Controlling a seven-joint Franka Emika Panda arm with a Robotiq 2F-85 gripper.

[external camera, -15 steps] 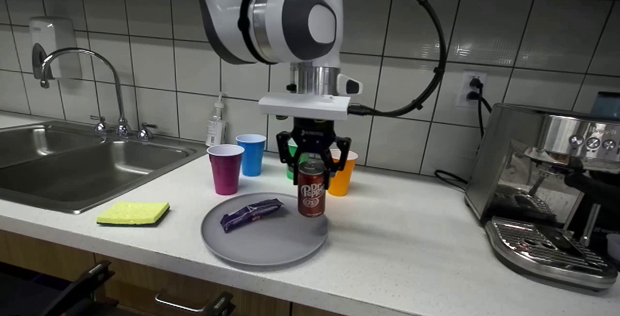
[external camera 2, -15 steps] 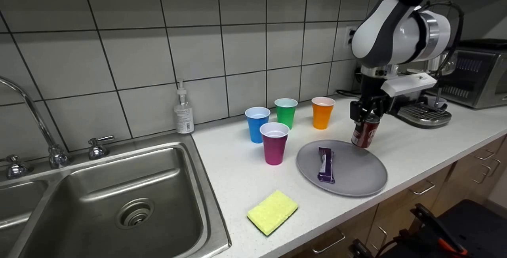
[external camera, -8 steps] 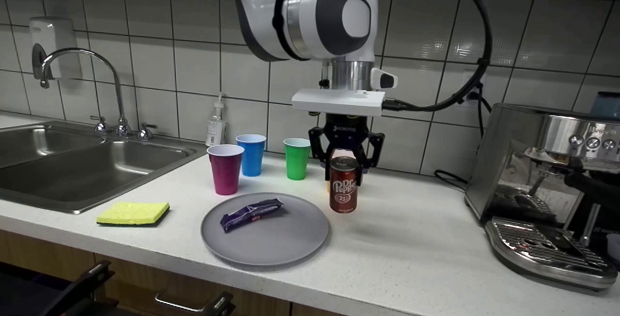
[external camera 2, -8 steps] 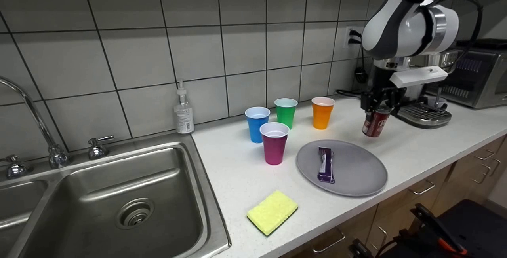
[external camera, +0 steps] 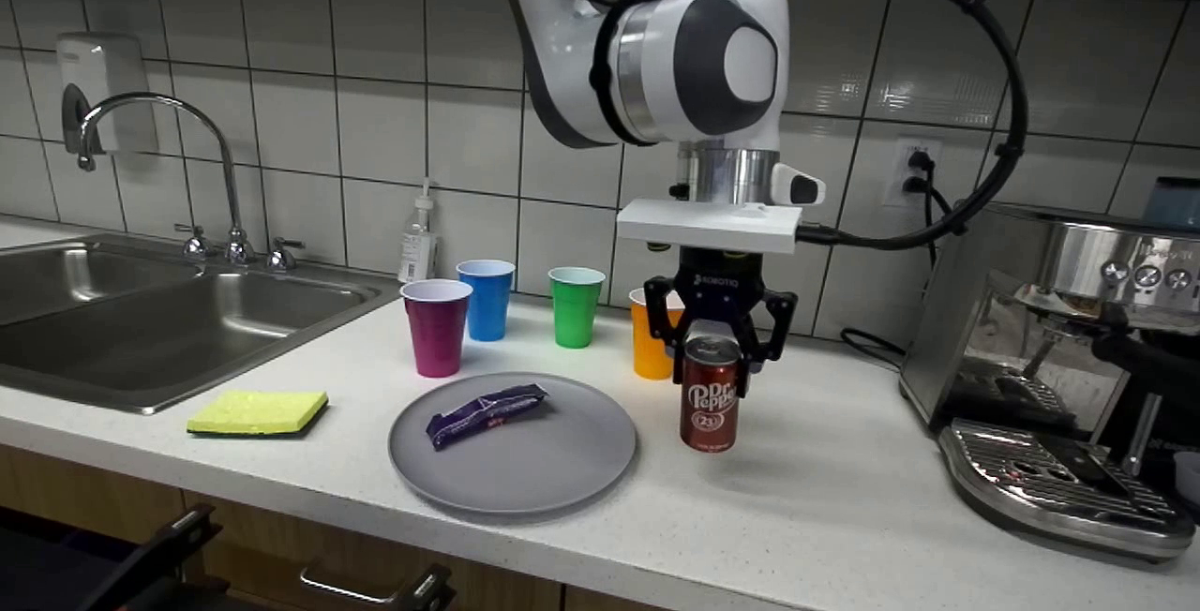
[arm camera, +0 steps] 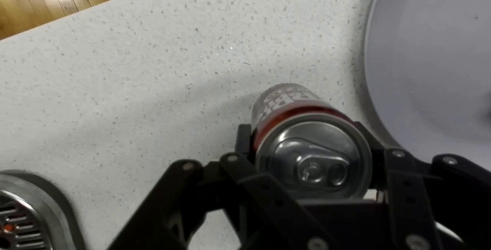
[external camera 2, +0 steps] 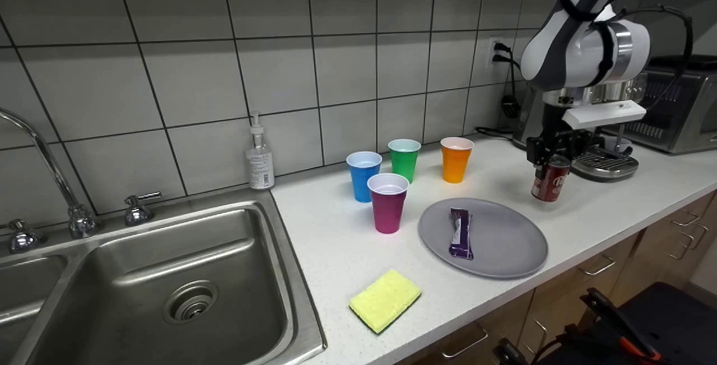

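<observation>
Gripper [external camera 2: 551, 167] has a red soda can [external camera 2: 551, 182] pinched near the gray plate [external camera 2: 512, 247], purple-wrapped snack bar [external camera 2: 461, 234] just chilling on that plate.

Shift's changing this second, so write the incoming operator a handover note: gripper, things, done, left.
Gripper: shut on the Dr Pepper can, fingers on opposite sides near its top.
Things: the can is over the counter, beside and apart from the gray plate; whether its base touches down, I can't tell. The purple-wrapped bar lies on the plate.
Done: can gripped, clear of the plate.
Left: can not yet released.
</observation>
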